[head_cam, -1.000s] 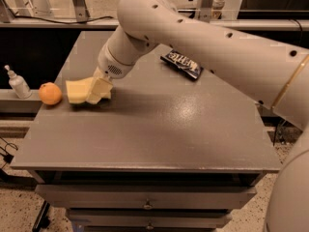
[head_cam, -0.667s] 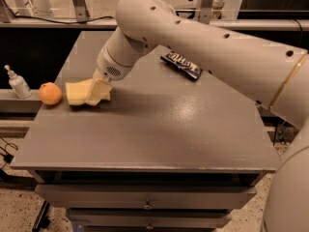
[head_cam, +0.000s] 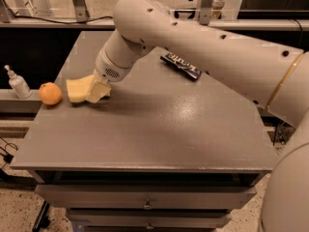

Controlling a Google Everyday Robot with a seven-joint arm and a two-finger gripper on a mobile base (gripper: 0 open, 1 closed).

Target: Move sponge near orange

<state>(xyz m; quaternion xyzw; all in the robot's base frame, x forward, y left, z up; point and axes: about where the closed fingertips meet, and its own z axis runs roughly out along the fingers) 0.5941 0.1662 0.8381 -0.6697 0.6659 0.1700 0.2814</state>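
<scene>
While the sponge [head_cam: 76,89] sits right of the orange [head_cam: 50,93] at the left edge of the table [head_cam: 145,139], your gripper [head_cam: 96,89] opens its fingers at its right end.

The hand [head_cam: 98,91] is at the sponge [head_cam: 76,88], orange [head_cam: 50,94] just beside it.

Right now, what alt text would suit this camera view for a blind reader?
A robot arm's gripper sits at a pale yellow sponge lying close beside an orange on a grey table. A dark snack packet lies farther back; a white pump bottle stands off the table, past the orange.
</scene>
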